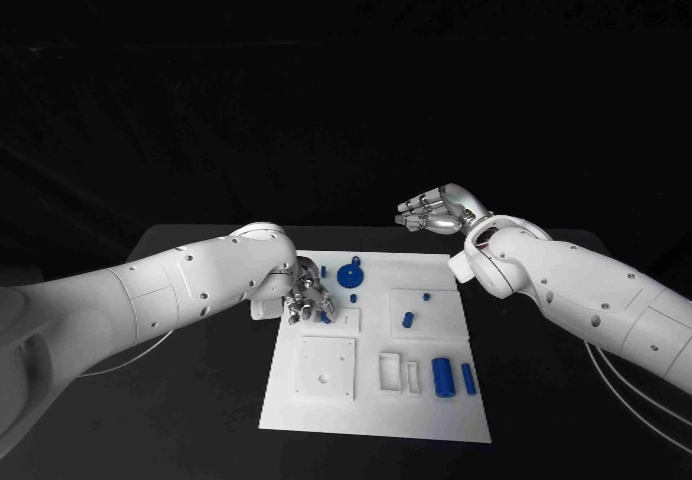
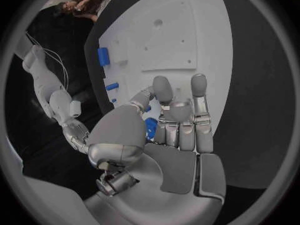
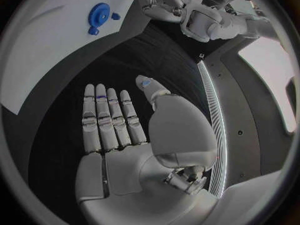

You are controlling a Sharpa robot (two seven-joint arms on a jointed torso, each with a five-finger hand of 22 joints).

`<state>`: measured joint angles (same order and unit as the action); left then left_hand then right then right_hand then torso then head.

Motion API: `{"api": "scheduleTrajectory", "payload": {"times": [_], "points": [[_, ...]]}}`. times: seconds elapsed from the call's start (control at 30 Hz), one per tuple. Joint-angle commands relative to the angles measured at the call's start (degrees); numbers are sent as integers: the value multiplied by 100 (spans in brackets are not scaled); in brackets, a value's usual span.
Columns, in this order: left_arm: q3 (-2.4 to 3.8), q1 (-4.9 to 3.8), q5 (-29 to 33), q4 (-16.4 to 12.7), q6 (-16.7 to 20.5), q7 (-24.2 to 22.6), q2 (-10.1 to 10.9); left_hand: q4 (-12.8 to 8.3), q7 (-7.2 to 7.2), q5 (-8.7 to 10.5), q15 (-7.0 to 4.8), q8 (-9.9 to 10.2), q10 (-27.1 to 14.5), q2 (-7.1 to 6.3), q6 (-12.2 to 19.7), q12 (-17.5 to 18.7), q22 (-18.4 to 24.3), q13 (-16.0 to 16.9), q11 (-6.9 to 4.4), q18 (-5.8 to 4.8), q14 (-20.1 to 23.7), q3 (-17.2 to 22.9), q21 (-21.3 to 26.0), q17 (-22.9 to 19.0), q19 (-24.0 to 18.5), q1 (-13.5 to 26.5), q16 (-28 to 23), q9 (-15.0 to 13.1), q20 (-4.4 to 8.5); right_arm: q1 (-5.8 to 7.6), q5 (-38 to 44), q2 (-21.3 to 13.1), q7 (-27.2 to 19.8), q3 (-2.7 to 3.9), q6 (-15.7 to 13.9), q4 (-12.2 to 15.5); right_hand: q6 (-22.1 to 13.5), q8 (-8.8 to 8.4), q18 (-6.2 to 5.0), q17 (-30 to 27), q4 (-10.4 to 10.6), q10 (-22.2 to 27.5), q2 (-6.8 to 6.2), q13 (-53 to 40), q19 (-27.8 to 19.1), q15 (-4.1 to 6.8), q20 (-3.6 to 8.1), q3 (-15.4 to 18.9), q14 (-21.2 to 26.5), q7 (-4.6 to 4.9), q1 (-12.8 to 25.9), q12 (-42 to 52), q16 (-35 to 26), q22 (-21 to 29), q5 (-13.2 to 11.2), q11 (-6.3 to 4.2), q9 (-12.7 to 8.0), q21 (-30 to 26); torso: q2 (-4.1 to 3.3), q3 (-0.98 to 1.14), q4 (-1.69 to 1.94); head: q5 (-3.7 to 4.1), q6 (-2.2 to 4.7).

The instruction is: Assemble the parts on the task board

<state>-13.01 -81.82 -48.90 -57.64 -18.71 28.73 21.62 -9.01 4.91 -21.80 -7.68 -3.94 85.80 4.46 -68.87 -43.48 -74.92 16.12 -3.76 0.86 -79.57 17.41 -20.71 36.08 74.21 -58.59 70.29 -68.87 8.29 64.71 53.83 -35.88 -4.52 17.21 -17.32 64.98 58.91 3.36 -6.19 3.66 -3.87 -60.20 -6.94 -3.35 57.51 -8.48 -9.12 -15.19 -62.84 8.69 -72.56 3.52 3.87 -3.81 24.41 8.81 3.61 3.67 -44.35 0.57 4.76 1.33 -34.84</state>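
The white task board (image 1: 378, 405) lies in the middle of the black table. My left hand (image 1: 304, 296) hovers over its far-left part. In the left wrist view the thumb and fingers (image 2: 167, 116) pinch a small blue part (image 2: 150, 128). A blue gear (image 1: 353, 277) stands at the board's far end, with small blue pegs (image 1: 408, 320) close by. A thick blue cylinder (image 1: 443, 377) and a thin one (image 1: 469, 377) lie near the right edge. My right hand (image 1: 434, 211) is raised past the board's far right corner, its fingers (image 3: 107, 119) straight and holding nothing.
A raised white square plate (image 1: 327, 367) and narrow white slots (image 1: 392, 372) sit on the board's near half. Bare black table (image 1: 562, 400) runs along both sides of the board. The blue gear (image 3: 99, 14) also appears beyond my right hand's fingertips.
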Motion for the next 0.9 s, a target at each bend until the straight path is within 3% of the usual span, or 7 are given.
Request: {"api": "scheduleTrajectory", "payload": {"times": [0.03, 0.9], "points": [[5, 1, -85, -27, 196, -66, -1, -9, -894, -14, -37, -17, 93, 154, -1222, -7, -106, -7, -222, -59, -9, 46, 27, -5, 5, -150, -17, -7, 5, -5, 18, -1, -30, 3, 79, 11, -41, 15, -94, -9, 1, 31, 23, 5, -45, -6, 15, 19, 33, -12, -27, -18, -25, 8, 25, 3, -9, 27, -4, 0, -3, 1, 2], [9, 7, -29, -47, 184, -127, -75, 2, -893, 15, -39, -17, 94, 158, -1215, -4, -105, -15, -221, -65, -4, 47, 38, -33, 6, -146, -29, -15, 11, -7, 18, 20, -30, 3, 85, 11, -41, 15, -94, -9, 1, 31, 23, 5, -45, -6, 15, 19, 33, -12, -27, -18, -25, 8, 25, 3, -9, 27, -1, 7, -8, -2, 9]]}}
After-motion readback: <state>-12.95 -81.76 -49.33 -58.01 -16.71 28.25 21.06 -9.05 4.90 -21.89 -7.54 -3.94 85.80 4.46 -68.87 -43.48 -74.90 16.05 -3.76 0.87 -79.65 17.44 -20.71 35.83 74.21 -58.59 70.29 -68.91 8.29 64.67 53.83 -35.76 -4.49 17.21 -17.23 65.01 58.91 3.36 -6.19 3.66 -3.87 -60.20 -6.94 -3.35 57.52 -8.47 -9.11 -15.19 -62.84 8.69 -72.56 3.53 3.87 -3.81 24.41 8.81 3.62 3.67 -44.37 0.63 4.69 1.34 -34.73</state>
